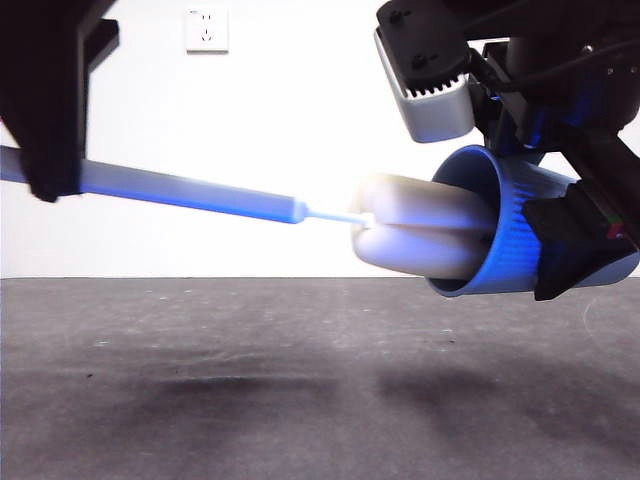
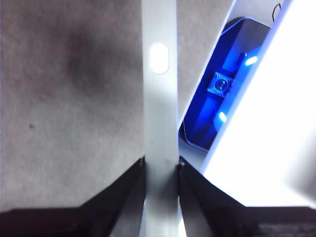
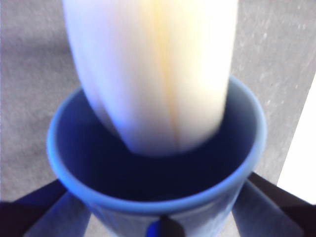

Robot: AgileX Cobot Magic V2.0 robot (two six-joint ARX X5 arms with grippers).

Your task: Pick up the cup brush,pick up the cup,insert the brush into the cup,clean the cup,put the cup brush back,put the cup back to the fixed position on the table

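The blue ribbed cup [image 1: 520, 235] is held on its side above the table [image 1: 300, 380], mouth facing left, with my right gripper [image 1: 575, 245] shut on its body at the right of the front view. The cup brush [image 1: 200, 192] comes in from the left, and its cream sponge head [image 1: 420, 238] is partly inside the cup's mouth. In the right wrist view the sponge head [image 3: 153, 74] reaches into the cup [image 3: 148, 168]. My left gripper [image 2: 160, 170] is shut on the brush's grey handle [image 2: 159, 108].
A white wall with a socket [image 1: 206, 30] stands behind the table. The other arm's camera housing, lit blue [image 2: 222, 94], shows beside the brush handle in the left wrist view.
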